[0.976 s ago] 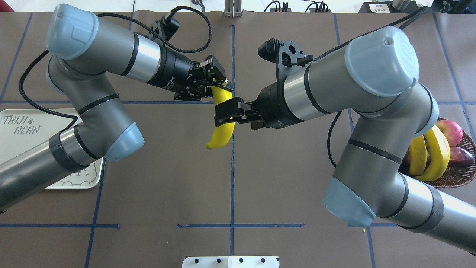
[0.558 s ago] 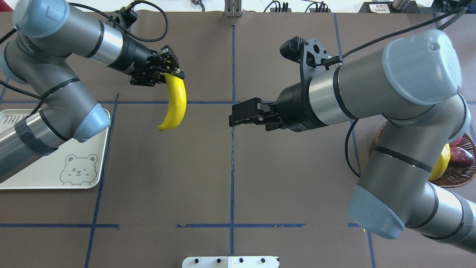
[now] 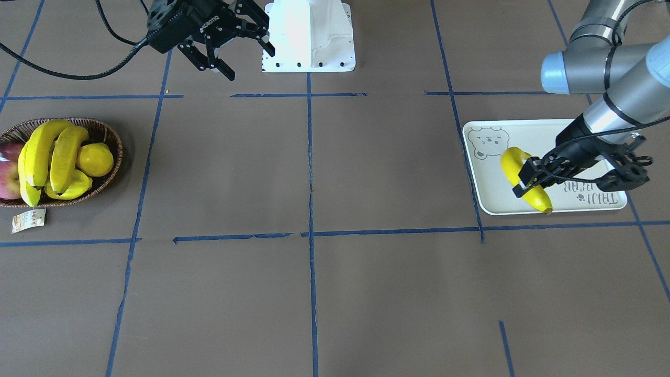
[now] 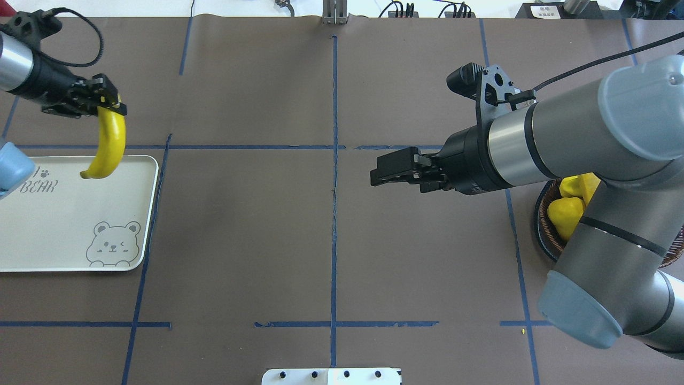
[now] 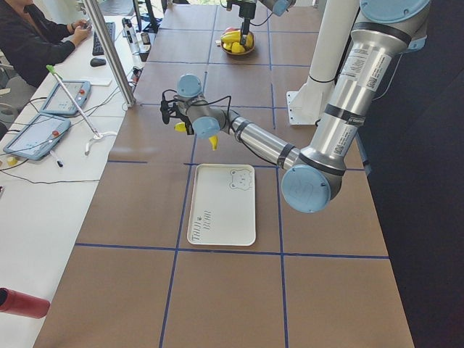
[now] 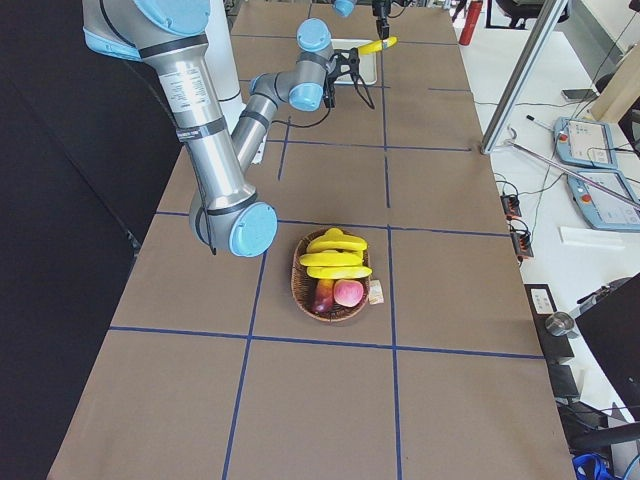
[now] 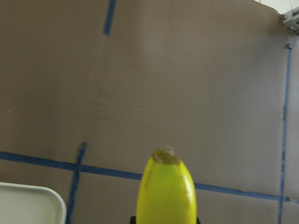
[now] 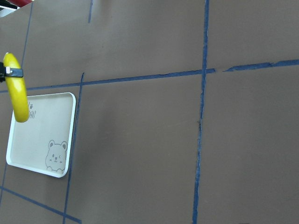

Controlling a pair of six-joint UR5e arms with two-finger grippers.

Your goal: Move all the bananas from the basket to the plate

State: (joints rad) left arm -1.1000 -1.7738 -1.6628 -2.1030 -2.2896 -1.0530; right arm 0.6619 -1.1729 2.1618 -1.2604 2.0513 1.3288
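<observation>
- 1 banana (image 4: 112, 141) hangs from the left tool (image 4: 107, 108), whose fingers are clamped around its middle. It is raised with its tip down, at the far edge of the plate (image 4: 64, 230), by the bear end.
- We cannot tell whether that tip is over the plate or just beyond its rim.
- 3 more bananas (image 3: 57, 152) lie piled in the basket (image 3: 114, 137), touching a lemon (image 3: 95, 159) and a red apple (image 3: 8, 180). A paper tag (image 3: 26, 220) lies on the table (image 3: 366, 167) just outside the rim.
- Our right tool (image 3: 250, 63) hangs raised with its fingers spread and nothing between them. It is just right of the centre tape line, well apart from both basket and plate.
- Plate and basket sit near opposite ends of the table, each inside its edges.
- Between them runs a wide stretch of brown table crossed by blue tape lines (image 3: 310, 157).
- At the robot-side edge sits a white mounting base (image 3: 309, 36).
- Along the operators' side we see a white desk (image 5: 43, 188) with 2 tablets (image 5: 36, 134) and a seated person (image 5: 32, 36).
</observation>
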